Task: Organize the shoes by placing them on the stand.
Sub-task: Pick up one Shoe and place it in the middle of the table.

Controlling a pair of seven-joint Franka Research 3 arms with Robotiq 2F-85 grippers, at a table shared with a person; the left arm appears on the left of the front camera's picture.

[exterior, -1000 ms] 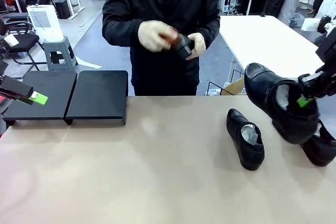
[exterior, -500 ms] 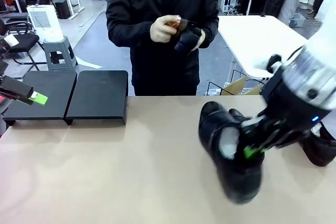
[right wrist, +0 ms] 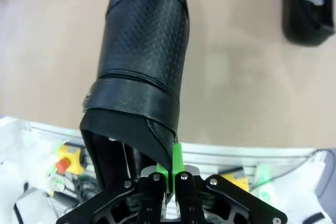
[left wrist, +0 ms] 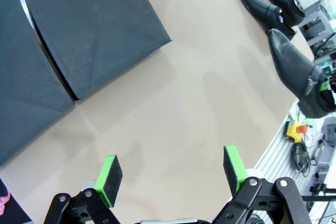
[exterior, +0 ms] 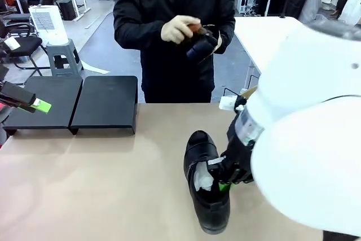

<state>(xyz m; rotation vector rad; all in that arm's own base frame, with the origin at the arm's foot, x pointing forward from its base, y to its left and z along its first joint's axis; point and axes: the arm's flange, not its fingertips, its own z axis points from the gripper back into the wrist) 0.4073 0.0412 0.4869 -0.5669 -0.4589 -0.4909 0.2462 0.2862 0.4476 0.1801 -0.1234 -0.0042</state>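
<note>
No text, label, brand or number can be read in any view. The shoe (right wrist: 144, 51), at 12 o'clock in the right wrist view, bears dot perforations on its leather, not letters. The yellow box with a red button (left wrist: 301, 128), at 4 o'clock in the left wrist view past the tabletop (left wrist: 184, 103) edge, is too blurred to show lettering.
</note>
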